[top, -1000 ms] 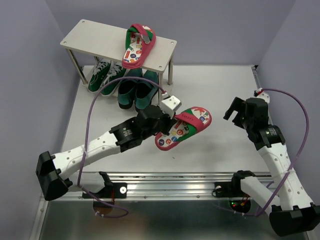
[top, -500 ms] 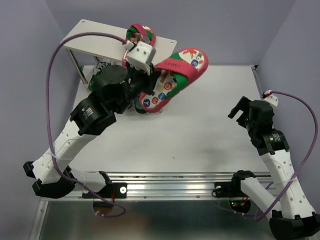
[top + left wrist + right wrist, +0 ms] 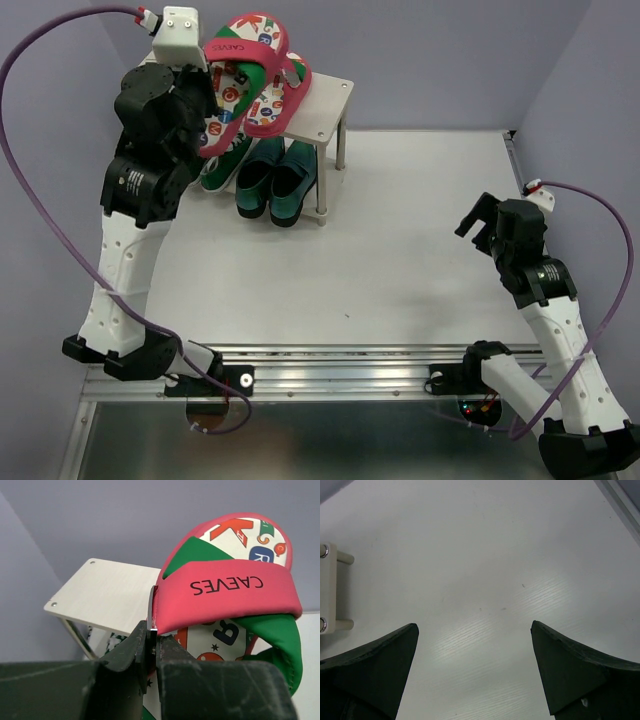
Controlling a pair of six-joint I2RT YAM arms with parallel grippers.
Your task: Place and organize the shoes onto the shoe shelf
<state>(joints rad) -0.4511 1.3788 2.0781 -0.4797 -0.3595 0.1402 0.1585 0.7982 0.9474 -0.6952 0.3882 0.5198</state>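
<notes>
While left pincer [image 3: 153, 634] pinches flip-flop [image 3: 225, 587], now raised over shelf [image 3: 325, 100] | right pincer [image 3: 474, 626] spread

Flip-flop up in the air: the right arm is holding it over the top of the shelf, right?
No, it is the left gripper that holds the flip-flop over the top of the shelf. The right gripper is open and holds nothing. The top view shows it.

Flip-flop [image 3: 225, 587]: red-green strap, white patterned footbed. Loafers [image 3: 275, 175] dark green. Shelf [image 3: 325, 100] pale.
</notes>
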